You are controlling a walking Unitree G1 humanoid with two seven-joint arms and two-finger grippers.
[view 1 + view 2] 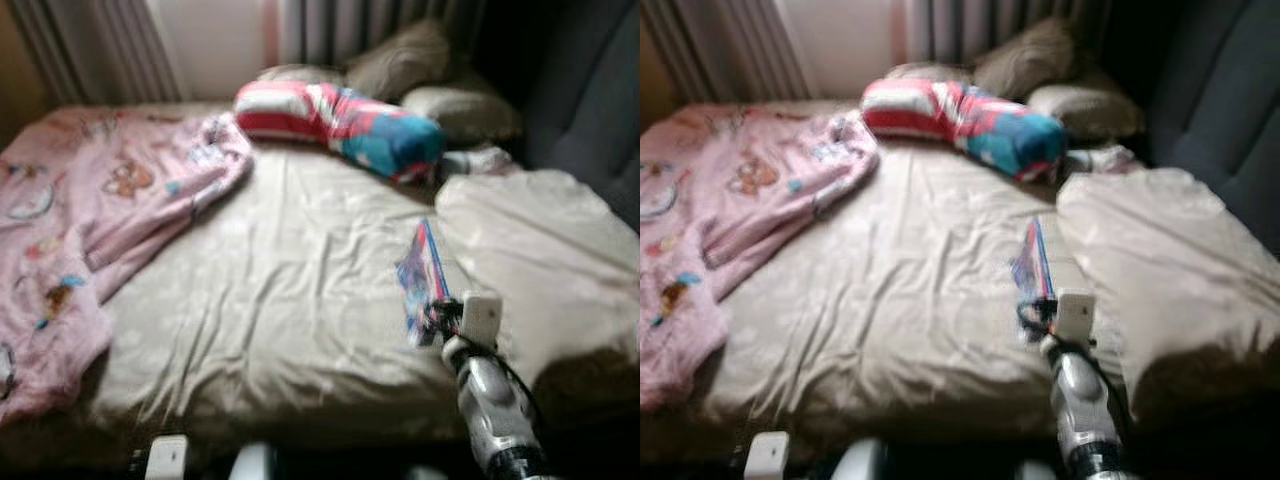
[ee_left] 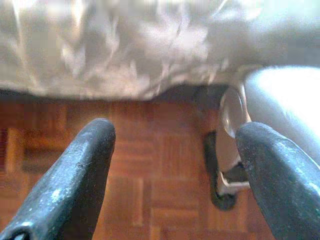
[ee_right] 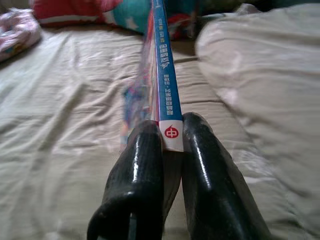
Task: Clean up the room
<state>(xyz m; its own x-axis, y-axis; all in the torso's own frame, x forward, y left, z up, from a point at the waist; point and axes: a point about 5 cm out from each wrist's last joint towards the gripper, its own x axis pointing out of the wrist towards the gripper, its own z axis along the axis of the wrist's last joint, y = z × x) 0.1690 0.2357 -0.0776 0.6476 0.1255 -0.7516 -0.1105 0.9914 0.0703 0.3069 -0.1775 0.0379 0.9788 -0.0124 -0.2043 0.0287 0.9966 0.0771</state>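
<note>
Right gripper [image 3: 172, 150]: raised over the bed's near edge, toward its right side; jaws pinching a thin book by the foot of its spine, so that the book is carried edge-on along the fingers.
Book [image 1: 422, 278]: slim, glossy, brightly printed; blue spine with a white foot bearing a red mark; held up off the sheet, pointing toward the head of the bed. Judged to be the item being tidied away.
Left gripper [image 2: 175, 165]: hung low beside the bed's near edge, over the floor; jaws spread wide, nothing between them; judged idle.
Bed sheet [image 1: 290, 290]: pale beige, soft, creased all over; draped past the near edge.
Pink blanket [image 1: 90, 220]: soft, cartoon-printed, crumpled along the bed's left edge and spilling over the near left corner; judged not yet folded.
Bolster cushion [image 1: 340, 125]: long, stuffed, striped red and white with a teal end; laid crosswise near the head of the bed.
Pillows [image 1: 430, 80]: plump, dull beige, heaped at the far right corner.
Pale duvet [image 1: 550, 260]: bulky, smooth, bunched along the right edge.
Floor [image 2: 150, 190]: wooden parquet, reddish brown.
</note>
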